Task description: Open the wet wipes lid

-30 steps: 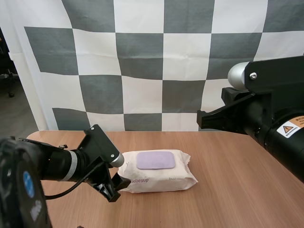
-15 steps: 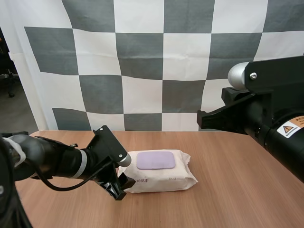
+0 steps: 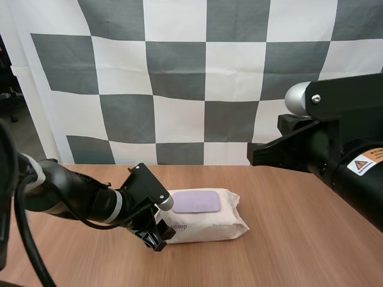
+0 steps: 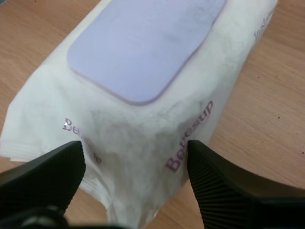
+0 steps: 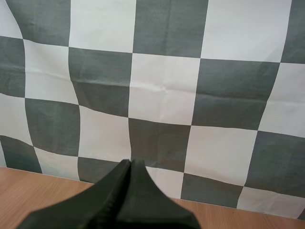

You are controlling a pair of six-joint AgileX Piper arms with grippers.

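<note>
Purple lid [image 4: 147,43] lies shut on the wet wipes pack [image 4: 128,129]; my left tool [image 4: 135,152] gapes around its left end, my right tool [image 5: 129,164] is closed, empty.

The left gripper [image 3: 158,232] has moved right over the table, and its spread fingers [image 4: 217,183] now stand on both sides of the wet wipes pack's [image 3: 206,222] near-left end.

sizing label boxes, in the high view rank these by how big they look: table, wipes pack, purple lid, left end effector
1. table
2. wipes pack
3. left end effector
4. purple lid
</note>
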